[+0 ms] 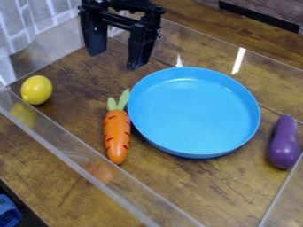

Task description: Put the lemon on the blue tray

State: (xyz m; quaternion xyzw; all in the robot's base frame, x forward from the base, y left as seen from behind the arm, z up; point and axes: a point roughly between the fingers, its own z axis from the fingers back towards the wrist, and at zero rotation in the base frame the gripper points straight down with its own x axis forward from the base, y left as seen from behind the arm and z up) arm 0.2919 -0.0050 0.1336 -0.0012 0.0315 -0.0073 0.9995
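Note:
A small bright yellow lemon (pixel 37 89) rests on the wooden table at the far left, beside the clear plastic wall. The blue tray (pixel 243 131), a large round plate with a raised rim, lies empty in the middle right. My black gripper (pixel 117 51) hangs at the top of the view, above and behind the tray's left edge and well to the right of the lemon. Its two fingers (pixel 140 50) stand apart with nothing between them, so it is open.
An orange carrot with a green top (pixel 116 133) lies just left of the tray. A purple eggplant (pixel 283 142) sits at the right edge. A clear plastic barrier (pixel 71 146) runs along the front and left of the table.

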